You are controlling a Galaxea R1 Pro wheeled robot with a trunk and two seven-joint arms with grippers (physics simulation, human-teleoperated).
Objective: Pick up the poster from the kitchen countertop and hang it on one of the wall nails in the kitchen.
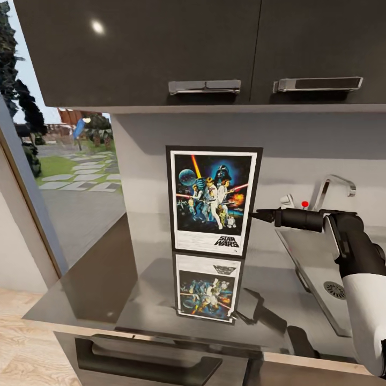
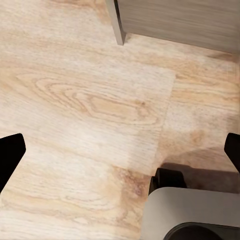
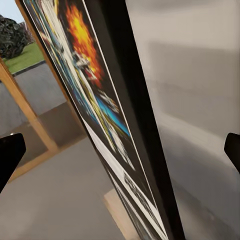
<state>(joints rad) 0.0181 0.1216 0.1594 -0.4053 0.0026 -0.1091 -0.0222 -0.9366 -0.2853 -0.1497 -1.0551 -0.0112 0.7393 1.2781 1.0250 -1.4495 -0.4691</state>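
one edge matters here: the poster (image 1: 213, 201) stands upright around the middle of the kitchen countertop (image 1: 96, 273), clear of the wall, and the right gripper (image 1: 254, 215) has its tips at the frame's right side, about mid-height. in the right wrist view its fingers (image 3: 10, 155) sit wide apart with the black frame (image 3: 132, 115) running between them, not yet pinched. i'd say ease in until the frame sits deep between the fingers, then close squarely. the left gripper (image 2: 120, 150) hangs wide over the wooden floor (image 2: 75, 100).

Glossy mirror-like kitchen countertop (image 1: 134, 279), steel sink (image 1: 316, 268), pale wood-grain floor (image 2: 85, 100)
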